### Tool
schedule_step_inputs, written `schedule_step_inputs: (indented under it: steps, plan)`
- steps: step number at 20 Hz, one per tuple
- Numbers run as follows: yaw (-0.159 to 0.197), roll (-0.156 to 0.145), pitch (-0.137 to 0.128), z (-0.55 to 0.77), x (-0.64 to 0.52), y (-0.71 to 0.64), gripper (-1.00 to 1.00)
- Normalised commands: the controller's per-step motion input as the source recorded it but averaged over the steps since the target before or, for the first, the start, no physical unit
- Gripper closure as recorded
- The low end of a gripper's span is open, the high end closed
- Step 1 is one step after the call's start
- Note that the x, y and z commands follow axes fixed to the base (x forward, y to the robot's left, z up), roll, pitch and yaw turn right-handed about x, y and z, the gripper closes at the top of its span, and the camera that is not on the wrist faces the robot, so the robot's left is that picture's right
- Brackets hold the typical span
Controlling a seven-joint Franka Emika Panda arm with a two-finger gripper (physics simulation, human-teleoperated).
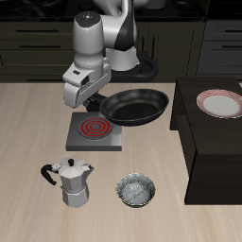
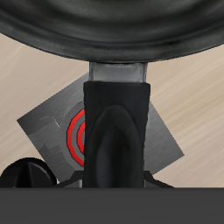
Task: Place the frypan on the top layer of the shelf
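- Moka pot (image 1: 73,181) is standing at 7 o'clock on the table, small silver bowl (image 1: 135,189) beside it.
- Gripper (image 1: 94,99) is clamping the handle of the frypan (image 1: 135,106), carrying it aloft above the burner plate (image 1: 95,131).
- Shelf (image 1: 216,142), at 3 o'clock, is bearing a red-rimmed plate (image 1: 220,104).
- Risk: pan rim striking the shelf's edge, or landing on that plate; the long handle grip may let it tilt.

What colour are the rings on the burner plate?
Red concentric rings on the grey burner plate; clearest in the exterior view.
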Motion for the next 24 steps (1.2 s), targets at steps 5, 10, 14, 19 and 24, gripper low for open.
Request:
schedule_step_inputs:
  steps: [5,10,14,19,24]
  plan:
    - [0.019,-0.009,0.015,-0.06,0.19,0.05,1.0]
    - [0.076,-0.018,0.022,-0.14,0.18,0.08,1.0]
    - [0.019,0.008,0.007,0.01,0.11,0.11,1.0]
    - [0.039,0.002,-0.014,0.06,0.08,0.09,1.0]
    - [0.036,-0.015,-0.009,0.03,0.06,0.05,1.0]
